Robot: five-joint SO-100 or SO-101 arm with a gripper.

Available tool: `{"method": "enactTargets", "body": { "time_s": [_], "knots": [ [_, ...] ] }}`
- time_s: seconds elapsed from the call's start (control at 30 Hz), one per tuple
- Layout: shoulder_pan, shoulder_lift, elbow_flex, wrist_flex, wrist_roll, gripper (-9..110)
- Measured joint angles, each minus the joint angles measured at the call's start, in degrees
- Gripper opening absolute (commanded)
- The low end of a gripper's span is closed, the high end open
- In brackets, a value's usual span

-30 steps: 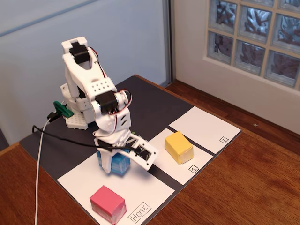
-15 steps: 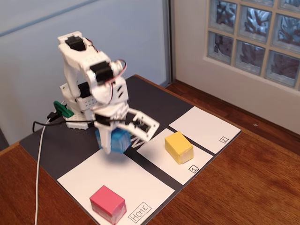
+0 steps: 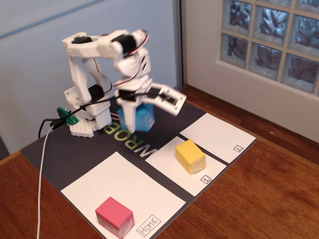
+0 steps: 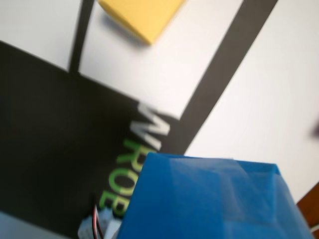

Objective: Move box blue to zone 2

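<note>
So the blue box [image 3: 142, 118] is off the Home sheet [image 3: 124, 191] now. The gripper [image 3: 135, 115] is clamped on it and has it up in the air over the black mat [image 3: 164, 112]. A second ago it was still down on Home, so the pickup worked. Zone 2 [image 3: 217, 137] is still empty, past the yellow box [image 3: 190, 156], so the carry is what's left.

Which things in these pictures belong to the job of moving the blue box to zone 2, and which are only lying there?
Belong to the job:
- blue box, held in the gripper above the mat
- zone 2 sheet, nothing on it

Only lying there:
- yellow block on sheet 1
- pink block on Home sheet
</note>
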Motion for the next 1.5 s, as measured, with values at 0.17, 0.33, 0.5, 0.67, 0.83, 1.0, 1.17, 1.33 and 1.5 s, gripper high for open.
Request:
{"method": "enactTargets", "body": {
  "time_s": [0.17,0.33,0.5,0.67,0.83,1.0,1.17,1.33,1.5],
  "knots": [
    [-4.7,0.0,-1.4,1.3,3.8,0],
    [-9.3,0.0,-1.7,1.3,7.3,0],
    [-15.8,-3.1,-3.2,1.3,13.1,0],
    [-20.8,-8.0,-3.4,-0.5,20.3,0],
    [-24.6,-11.3,-3.4,-6.4,26.3,0],
    [-26.9,-14.2,-3.4,-12.7,32.4,0],
    [-29.1,-17.1,-3.4,-18.7,37.8,0],
    [-31.6,-20.5,-3.4,-23.8,42.9,0],
    [-32.6,-24.4,-3.4,-27.9,46.1,0]
  ]
}}
